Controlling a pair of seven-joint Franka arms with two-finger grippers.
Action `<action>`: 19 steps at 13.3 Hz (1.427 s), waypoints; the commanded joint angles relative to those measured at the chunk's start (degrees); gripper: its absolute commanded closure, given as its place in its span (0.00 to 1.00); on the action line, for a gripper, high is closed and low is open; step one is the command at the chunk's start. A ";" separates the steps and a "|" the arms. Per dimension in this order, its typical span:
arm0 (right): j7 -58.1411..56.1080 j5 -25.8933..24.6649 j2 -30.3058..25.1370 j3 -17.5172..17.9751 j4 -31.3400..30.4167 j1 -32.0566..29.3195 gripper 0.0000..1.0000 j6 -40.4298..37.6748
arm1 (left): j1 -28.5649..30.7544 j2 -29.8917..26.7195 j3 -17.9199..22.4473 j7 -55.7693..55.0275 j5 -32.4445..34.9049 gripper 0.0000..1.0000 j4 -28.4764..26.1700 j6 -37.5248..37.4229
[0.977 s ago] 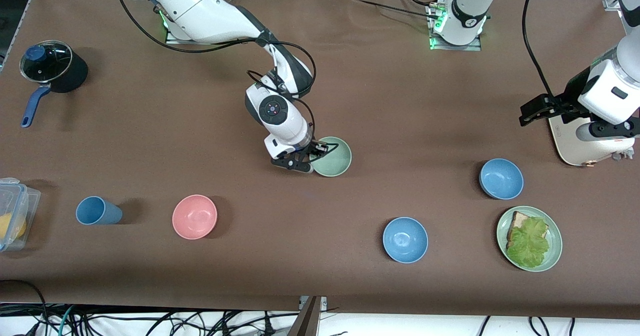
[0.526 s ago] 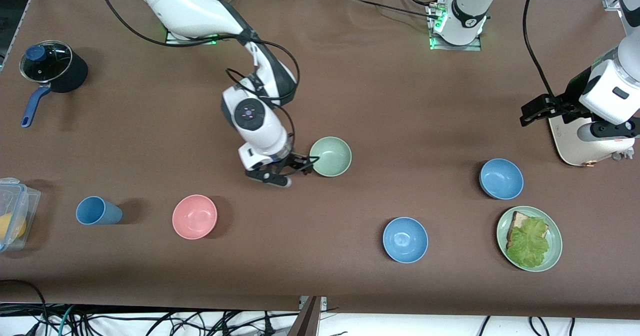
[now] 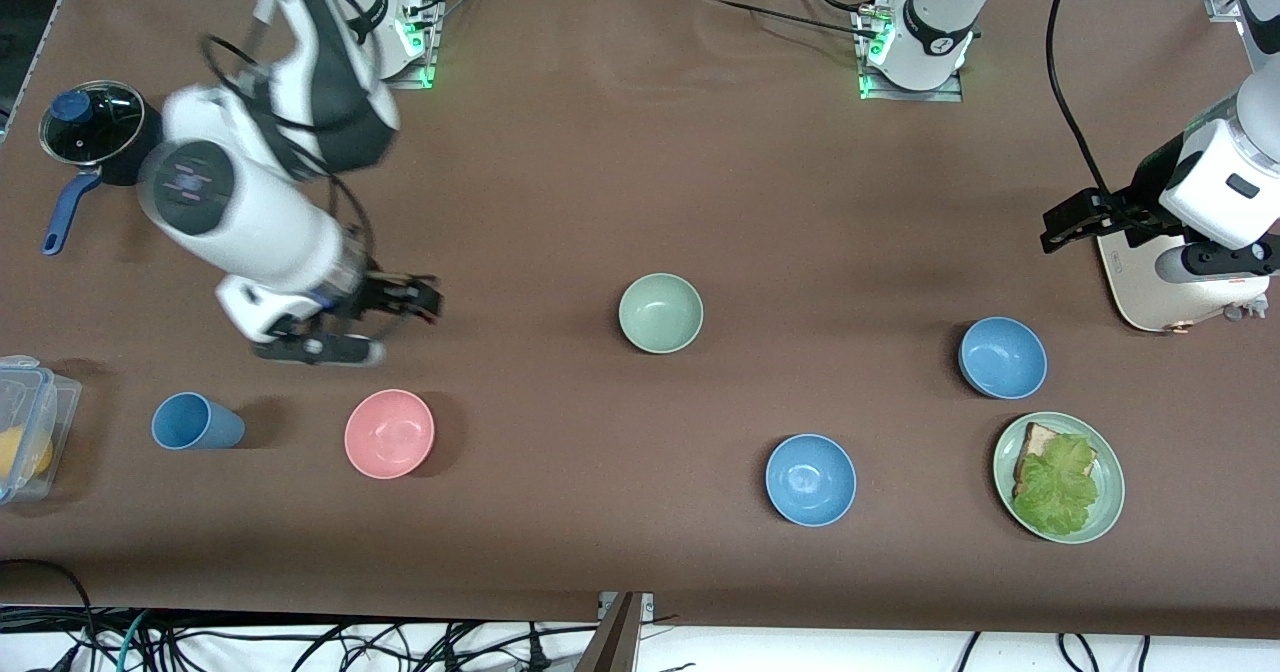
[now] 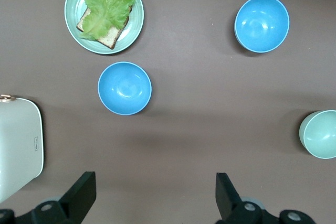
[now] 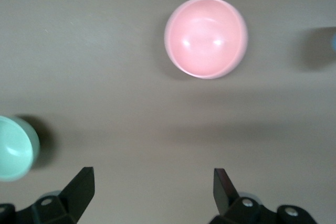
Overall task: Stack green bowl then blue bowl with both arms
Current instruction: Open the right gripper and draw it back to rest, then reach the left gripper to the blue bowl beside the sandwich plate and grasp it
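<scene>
Bowls unstacked; both grippers empty.
Green bowl (image 3: 660,313) sits mid-tabletop, alone. Left gripper (image 3: 1062,224), jaws open, waits over the left arm's end, beside the nearer blue bowl (image 3: 1002,356), so the left arm is closer. Right gripper (image 3: 375,322), jaws open, hangs above the pink bowl (image 3: 389,433).

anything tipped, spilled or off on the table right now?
Nothing stands out. The green bowl, both blue bowls and the pink bowl sit upright, apart and empty. The right gripper and left gripper are open, holding nothing.
</scene>
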 commanded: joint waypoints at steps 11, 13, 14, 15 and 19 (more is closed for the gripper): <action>-12.20 -0.53 -17.11 0.96 -8.98 -8.64 0.00 -9.39 | 0.16 0.57 -0.21 -0.20 1.17 0.00 1.62 -1.04; -13.01 -0.53 -16.85 -0.01 -7.67 -8.64 0.00 -13.50 | 0.25 0.57 -0.12 -0.20 1.17 0.00 1.62 -1.04; -13.71 -0.62 -16.58 -0.19 -6.61 -8.64 0.00 -14.83 | 0.25 0.57 0.23 -0.38 1.00 0.00 1.71 -1.04; -14.50 -0.62 -16.15 -0.54 -5.56 -8.64 0.00 -15.89 | 0.60 0.48 0.41 -0.38 0.56 0.00 1.71 -1.39; -14.51 -1.67 -15.53 -0.98 -3.44 -8.73 0.00 -18.18 | 8.84 8.36 0.58 0.32 -1.38 0.00 1.01 -1.31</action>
